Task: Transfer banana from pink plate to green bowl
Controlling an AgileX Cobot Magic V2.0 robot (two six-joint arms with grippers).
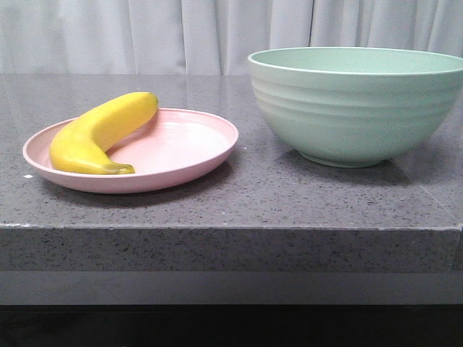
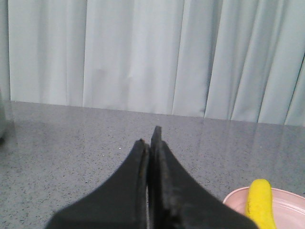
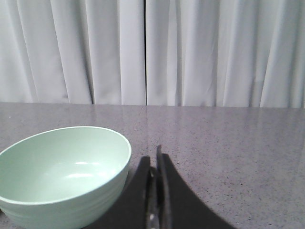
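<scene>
Banana untouched on the plate; I have both claws closed and empty.

Front view: the banana [image 1: 101, 132] lies along the left side of the pink plate [image 1: 189, 155], long axis running from the dark tip near me up and away to the right; the green bowl [image 1: 356, 105] stands well apart on the right. Left wrist view: my left gripper [image 2: 150, 142] is pressed closed, so I judge it must open first and close across the banana's middle. Right wrist view: the right gripper [image 3: 154, 160] is closed beside the bowl.
</scene>
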